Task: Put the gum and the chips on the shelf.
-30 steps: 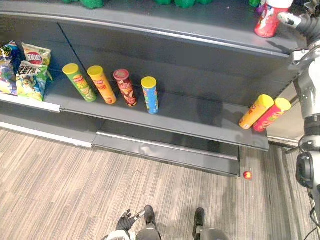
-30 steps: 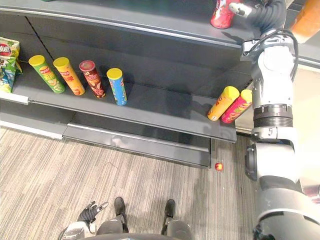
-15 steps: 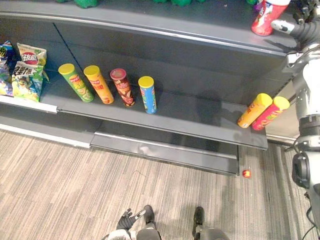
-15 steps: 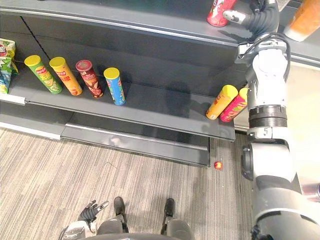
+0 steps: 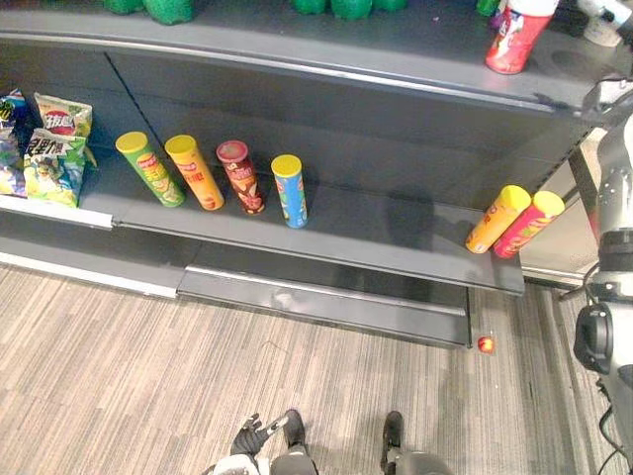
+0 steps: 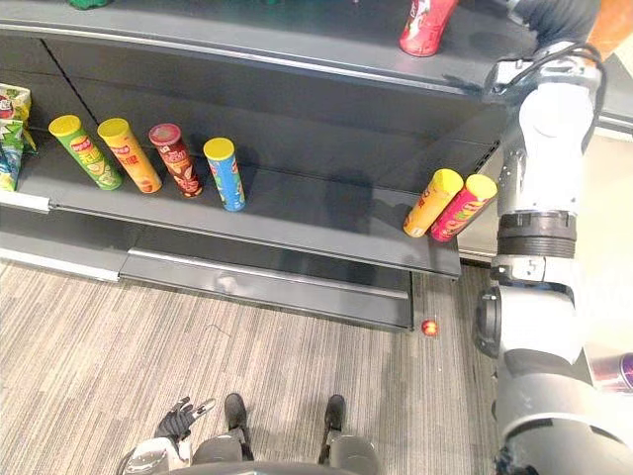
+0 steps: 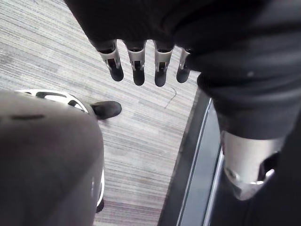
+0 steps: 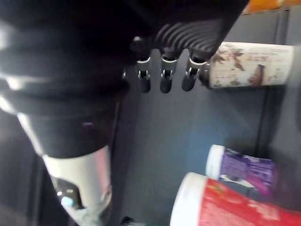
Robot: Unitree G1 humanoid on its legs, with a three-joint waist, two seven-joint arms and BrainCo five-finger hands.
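A red can with a white lid [image 5: 512, 40] stands upright near the right end of the top shelf [image 5: 297, 54]; it also shows as the red can [image 8: 221, 207] in the right wrist view. My right hand [image 8: 162, 77] hovers just right of the can, apart from it, fingers relaxed and holding nothing. Several chip tubes stand on the middle shelf [image 5: 376, 242]: green [image 5: 150, 166], orange [image 5: 195, 170], dark red [image 5: 240, 175] and blue [image 5: 289, 190]. A yellow tube [image 5: 497, 219] and a pink-red tube [image 5: 528, 224] lean at the shelf's right end. My left hand [image 7: 136, 70] hangs low over the carpet, fingers straight.
Chip bags [image 5: 49, 148] lie at the middle shelf's left end. A purple can [image 8: 240, 169] and a white can sit near the red can. Green items [image 5: 168, 8] line the top shelf's back. A small red ball [image 5: 486, 343] lies on the carpet.
My right hand has drawn away from the red can, up and to the right. The can stays standing on the top shelf. The view has shifted slightly.
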